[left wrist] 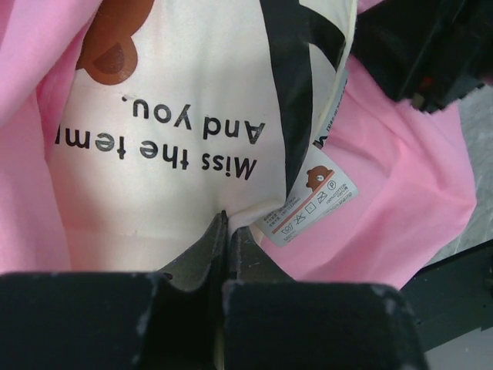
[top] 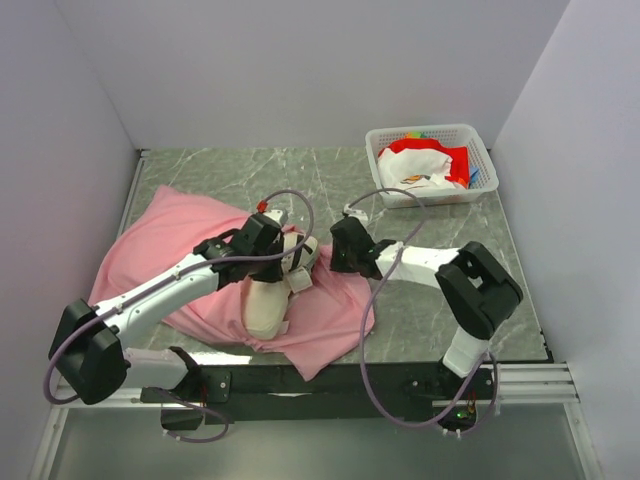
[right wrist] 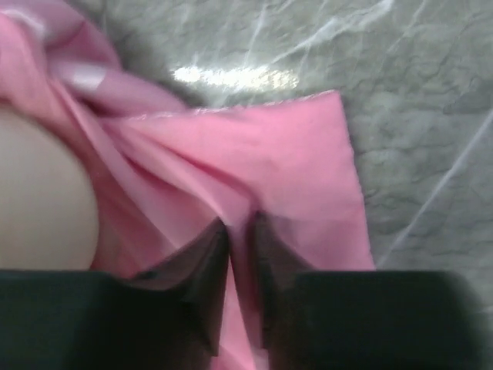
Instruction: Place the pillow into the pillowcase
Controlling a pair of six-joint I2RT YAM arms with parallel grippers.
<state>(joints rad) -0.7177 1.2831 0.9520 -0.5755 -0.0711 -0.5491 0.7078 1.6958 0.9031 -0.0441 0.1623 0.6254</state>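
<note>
at mid-table, the pillow lies on the pink pillowcase, folds rising on both sides. the left gripper is pinched tight on the pillow's cream fabric; the right gripper is closing on the pillowcase edge. likely best: hold that edge taut and wide above the table while feeding the pillow in.

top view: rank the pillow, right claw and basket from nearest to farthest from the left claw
1. pillow: at centre, pinched in the left claw itself.
2. right claw: just to the right, closing on the pillowcase.
3. basket: far off, at the back right corner.
</note>
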